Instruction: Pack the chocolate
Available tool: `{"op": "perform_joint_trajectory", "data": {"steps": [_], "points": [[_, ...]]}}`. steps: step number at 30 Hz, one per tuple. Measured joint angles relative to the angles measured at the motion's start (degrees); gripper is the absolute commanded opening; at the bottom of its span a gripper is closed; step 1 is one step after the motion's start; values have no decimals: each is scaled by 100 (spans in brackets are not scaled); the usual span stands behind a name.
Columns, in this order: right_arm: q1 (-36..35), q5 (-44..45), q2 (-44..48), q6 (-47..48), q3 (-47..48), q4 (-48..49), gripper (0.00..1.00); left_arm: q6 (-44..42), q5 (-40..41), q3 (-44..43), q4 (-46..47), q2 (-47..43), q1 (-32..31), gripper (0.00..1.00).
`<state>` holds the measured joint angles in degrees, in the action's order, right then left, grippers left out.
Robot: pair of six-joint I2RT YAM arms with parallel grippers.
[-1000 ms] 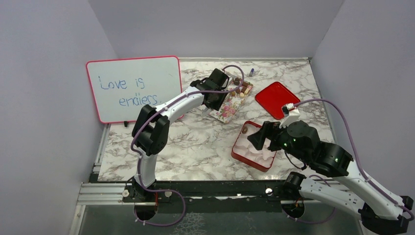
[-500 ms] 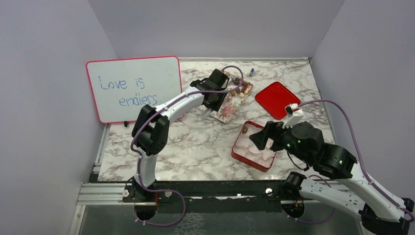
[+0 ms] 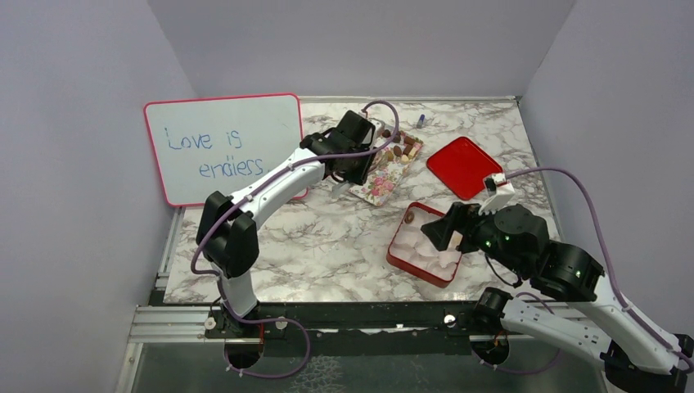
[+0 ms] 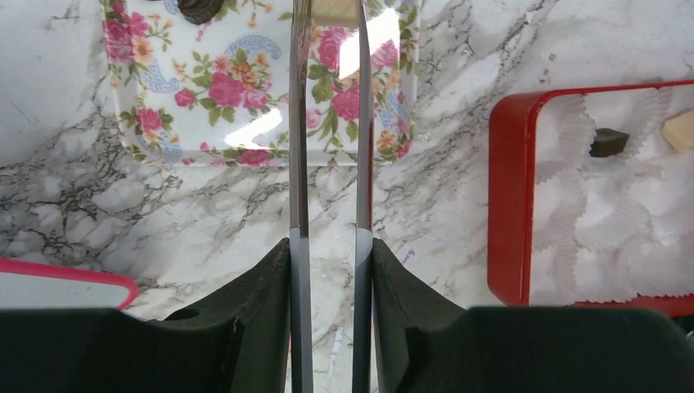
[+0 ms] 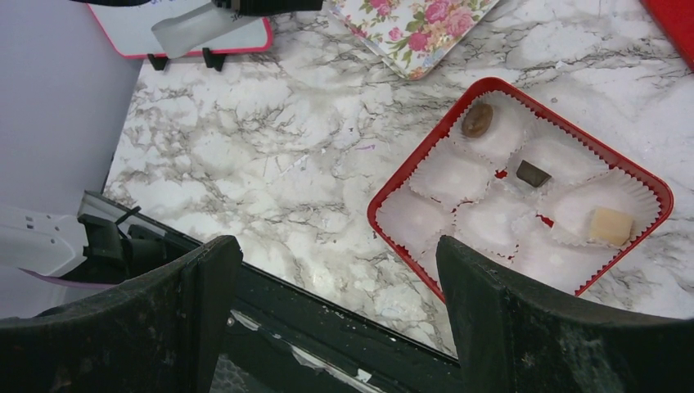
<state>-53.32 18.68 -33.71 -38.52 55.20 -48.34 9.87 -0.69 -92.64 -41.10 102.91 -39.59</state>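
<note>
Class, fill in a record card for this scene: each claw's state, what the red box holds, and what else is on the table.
Left claw: shut on a cream chocolate, over the tray
Right claw: open, empty, above the box
Box contents: three chocolates in paper cups: round brown, dark block, cream block
Other things: lid, whiteboard

Top external: high, behind the arm bases at the near edge, facing the far wall; whole bench in frame.

Left wrist: close, looking straight down past the left fingers (image 4: 299, 164), a cream chocolate (image 4: 335, 10) pinched at their tips. It takes in the near end of the floral tray (image 4: 245, 90) and the left rim of the red box (image 4: 501, 205).

Right wrist: higher, with the spread right fingers (image 5: 507, 327) at the bottom, looking down over the near edge. It shows the whole red box (image 5: 417, 155) and a corner of the floral tray (image 5: 413, 29).

Shared: red box (image 3: 391, 250) and floral tray (image 3: 380, 182) in all three views; the dark chocolate (image 4: 610, 142) (image 5: 533, 173) in both wrist views.
</note>
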Motion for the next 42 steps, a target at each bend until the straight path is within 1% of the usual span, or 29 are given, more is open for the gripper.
{"op": "perform_joint_trajectory", "data": {"steps": [10, 15, 20, 24, 30, 42], "points": [[0, 280, 35, -2, 433, -197, 94, 238, -667, 590, 0, -739, -372, 27], [0, 487, 181, -44, 511, -328, 94, 332, -931, 940, 122, -1189, -726, 28], [0, 623, 229, -46, 640, -455, 94, 457, -1274, 1228, 306, -1434, -1132, 27], [0, 697, 229, -48, 741, -481, 94, 575, -1554, 1362, 487, -1462, -1521, 27], [0, 758, 229, -48, 761, -494, 94, 813, -1838, 1615, 866, -1462, -1943, 28], [0, 767, 240, -48, 841, -494, 93, 1008, -1906, 1718, 1272, -1038, -2323, 30]]}}
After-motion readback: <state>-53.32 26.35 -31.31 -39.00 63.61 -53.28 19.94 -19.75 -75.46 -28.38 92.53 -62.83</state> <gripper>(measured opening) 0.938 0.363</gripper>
